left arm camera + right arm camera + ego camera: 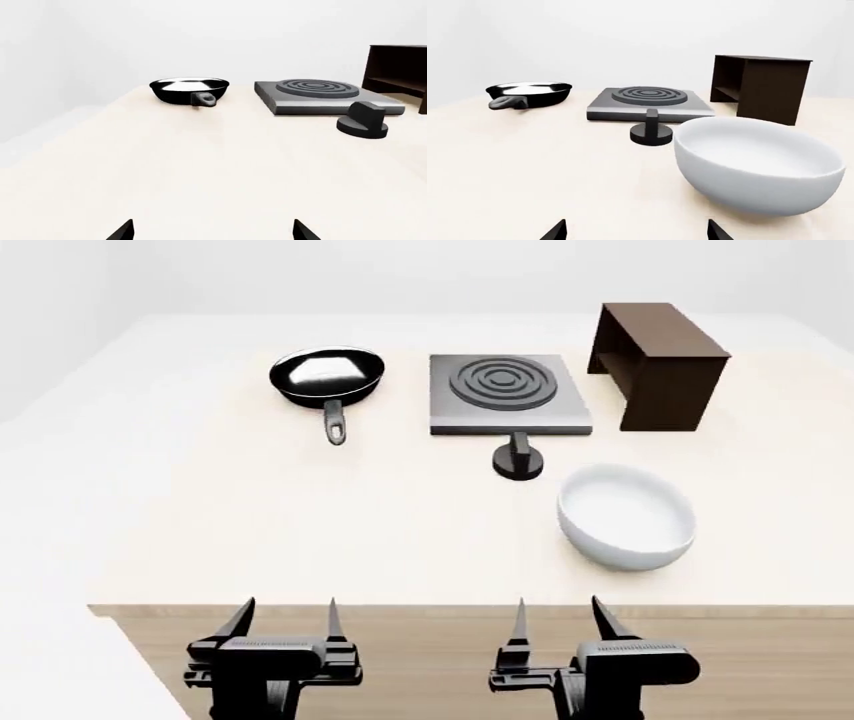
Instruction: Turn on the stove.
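Pale wooden counter (200, 530) under everything, set against plain white walls and a white floor off its left edge. Toward the far right corner, a dark-brown open-sided box (661, 365), standing upright. Nearer the front right, a white bowl (627, 515), seen in the head and right wrist views but outside the left wrist view. Middle of the far edge: the stove (509, 393), a flat dark-grey plate with raised concentric rings, and just in front of it, apart from the plate, its small round black knob (518, 459) with the lever standing up. Left of the stove, a black frying pan (327, 374) with a pale interior, handle pointing toward the front edge. Below the front edge, off the counter: left hand (284, 620) and right hand (558, 620), both spread wide with fingers parted and nothing held, well apart from the knob. From each wrist camera, only two dark fingertips visible, e.g. (121, 231) and (554, 231).
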Robot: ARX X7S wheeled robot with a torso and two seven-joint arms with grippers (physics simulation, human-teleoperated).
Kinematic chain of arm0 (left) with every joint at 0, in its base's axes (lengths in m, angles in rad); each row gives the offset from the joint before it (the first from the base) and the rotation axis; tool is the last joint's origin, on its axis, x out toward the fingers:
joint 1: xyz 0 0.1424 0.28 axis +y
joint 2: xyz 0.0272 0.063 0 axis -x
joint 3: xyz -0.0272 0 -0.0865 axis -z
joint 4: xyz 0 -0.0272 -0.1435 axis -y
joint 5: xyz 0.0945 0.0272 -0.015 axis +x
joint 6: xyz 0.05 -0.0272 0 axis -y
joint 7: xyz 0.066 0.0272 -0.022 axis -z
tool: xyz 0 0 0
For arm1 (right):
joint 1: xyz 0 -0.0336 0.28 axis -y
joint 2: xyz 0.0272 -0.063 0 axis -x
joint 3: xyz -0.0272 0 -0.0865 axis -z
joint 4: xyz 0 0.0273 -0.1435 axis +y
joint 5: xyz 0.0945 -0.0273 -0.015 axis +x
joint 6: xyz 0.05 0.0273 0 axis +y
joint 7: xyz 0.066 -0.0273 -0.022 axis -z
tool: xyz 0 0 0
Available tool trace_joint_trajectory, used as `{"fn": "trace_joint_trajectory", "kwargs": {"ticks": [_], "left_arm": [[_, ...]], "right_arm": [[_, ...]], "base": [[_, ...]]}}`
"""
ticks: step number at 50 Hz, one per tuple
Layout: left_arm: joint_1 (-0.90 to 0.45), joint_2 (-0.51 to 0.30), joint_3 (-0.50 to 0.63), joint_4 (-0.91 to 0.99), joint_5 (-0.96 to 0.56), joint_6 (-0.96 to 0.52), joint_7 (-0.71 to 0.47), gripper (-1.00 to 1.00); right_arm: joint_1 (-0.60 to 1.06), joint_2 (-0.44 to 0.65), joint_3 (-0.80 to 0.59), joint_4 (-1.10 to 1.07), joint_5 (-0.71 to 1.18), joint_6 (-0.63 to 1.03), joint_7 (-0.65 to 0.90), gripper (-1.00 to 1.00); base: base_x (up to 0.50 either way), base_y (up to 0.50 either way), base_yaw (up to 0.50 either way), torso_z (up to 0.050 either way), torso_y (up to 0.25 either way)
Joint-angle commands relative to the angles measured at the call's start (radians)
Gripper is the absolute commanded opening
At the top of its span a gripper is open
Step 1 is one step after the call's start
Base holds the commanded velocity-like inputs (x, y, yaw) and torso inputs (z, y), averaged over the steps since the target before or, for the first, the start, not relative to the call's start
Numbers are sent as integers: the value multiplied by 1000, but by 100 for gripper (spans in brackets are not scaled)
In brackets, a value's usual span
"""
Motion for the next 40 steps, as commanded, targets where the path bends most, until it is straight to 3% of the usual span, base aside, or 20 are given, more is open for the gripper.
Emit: {"fn": "trace_joint_trajectory", "kwargs": {"ticks": [1, 27, 40], "left_arm": [[-1, -12, 17, 0, -11, 3, -14, 100], [-1, -34, 44, 7, -34, 5, -37, 100], [1, -42, 58, 10, -44, 8, -43, 100]], "right_arm": [[3, 13, -15, 4, 9, -5, 15, 100], [6, 34, -40, 5, 26, -7, 40, 100], [7, 40, -41, -7, 50, 5, 54, 100]], "base": [[0, 500, 0, 0, 0], [0, 494, 0, 0, 0], [62, -21, 0, 0, 0]]}}
